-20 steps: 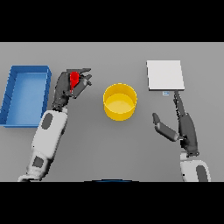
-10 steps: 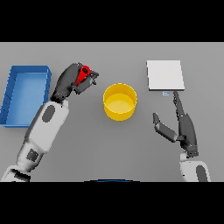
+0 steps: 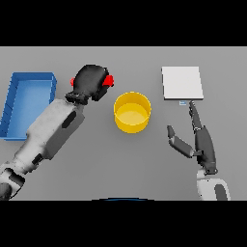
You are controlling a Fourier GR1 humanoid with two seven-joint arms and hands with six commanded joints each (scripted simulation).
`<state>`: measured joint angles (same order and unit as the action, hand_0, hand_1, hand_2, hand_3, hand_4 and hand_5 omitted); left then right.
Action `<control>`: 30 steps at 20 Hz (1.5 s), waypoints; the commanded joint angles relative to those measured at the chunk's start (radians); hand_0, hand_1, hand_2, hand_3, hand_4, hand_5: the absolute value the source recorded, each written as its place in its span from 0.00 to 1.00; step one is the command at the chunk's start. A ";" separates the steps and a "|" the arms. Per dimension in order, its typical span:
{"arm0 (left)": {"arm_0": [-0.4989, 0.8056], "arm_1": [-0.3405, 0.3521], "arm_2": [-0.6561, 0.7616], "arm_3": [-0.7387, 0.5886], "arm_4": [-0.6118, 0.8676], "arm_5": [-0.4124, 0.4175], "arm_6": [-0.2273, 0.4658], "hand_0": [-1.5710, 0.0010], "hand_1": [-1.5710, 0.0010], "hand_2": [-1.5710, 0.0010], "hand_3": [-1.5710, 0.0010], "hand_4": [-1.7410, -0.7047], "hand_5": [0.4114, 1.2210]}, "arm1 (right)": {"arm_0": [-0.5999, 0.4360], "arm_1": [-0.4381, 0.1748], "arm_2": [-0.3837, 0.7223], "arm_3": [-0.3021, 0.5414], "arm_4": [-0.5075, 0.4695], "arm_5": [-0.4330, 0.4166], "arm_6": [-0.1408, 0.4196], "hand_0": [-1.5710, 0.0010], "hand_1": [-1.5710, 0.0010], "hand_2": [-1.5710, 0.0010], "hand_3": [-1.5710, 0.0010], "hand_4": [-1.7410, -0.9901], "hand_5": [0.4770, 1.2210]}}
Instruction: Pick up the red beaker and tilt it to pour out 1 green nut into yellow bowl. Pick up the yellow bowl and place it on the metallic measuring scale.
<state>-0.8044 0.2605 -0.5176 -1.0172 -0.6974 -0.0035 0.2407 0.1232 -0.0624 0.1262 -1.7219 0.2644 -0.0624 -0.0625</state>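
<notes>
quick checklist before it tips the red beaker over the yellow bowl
1. Grasp: left hand curled round the red beaker: ok.
2. Beaker over bowl: it is left of the yellow bowl, not above it: not ok.
3. Green nut inside beaker: hidden by the hand: cannot tell.
4. Bowl upright, nothing seen in it: ok.
5. Scale bare, ready for the bowl: ok.
6. Right hand open, off to the bowl's right, out of the pouring path: ok.

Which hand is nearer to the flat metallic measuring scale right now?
Right. The right hand sits just below the flat metallic measuring scale, its fingertip close to the lower edge. The left hand, wrapped round the red beaker, is far off beyond the round yellow bowl.
</notes>
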 commanded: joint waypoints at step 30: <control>-0.480 -0.025 -0.678 0.279 -0.439 -0.325 -0.263 0.00 0.00 0.00 0.00 0.01 1.00 | -0.016 0.029 -0.023 0.034 -0.006 -0.042 -0.014 1.00 1.00 1.00 1.00 0.70 0.15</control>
<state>-1.2845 0.2353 -1.1959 -0.7387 -1.1345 -0.3289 -0.0230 0.1074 -0.0332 0.1030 -1.6876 0.2578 -0.1046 -0.0756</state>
